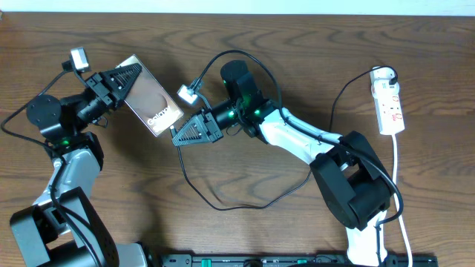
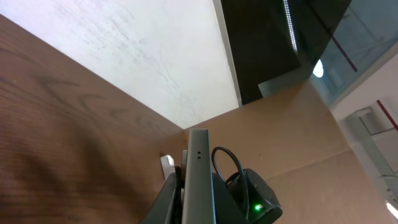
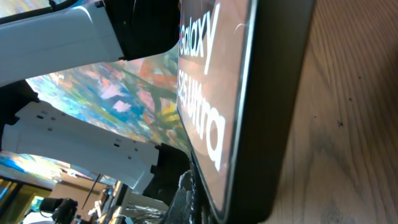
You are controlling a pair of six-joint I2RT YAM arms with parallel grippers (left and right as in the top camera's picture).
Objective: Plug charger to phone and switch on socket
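The left arm reaches to its right, its pincer (image 1: 128, 76) clamped on the upper end of the phone (image 1: 154, 100). The right arm folds back leftward, its pincer (image 1: 178, 136) closed on the charger (image 1: 223, 208) tip at the phone's lower edge. Far behind that pincer, the socket (image 1: 388, 100) lies on the bench (image 1: 297, 30).

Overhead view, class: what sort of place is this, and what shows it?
Probably an indoor robotics workbench: a left arm and right arm at a wooden table, with a phone and white power strip.
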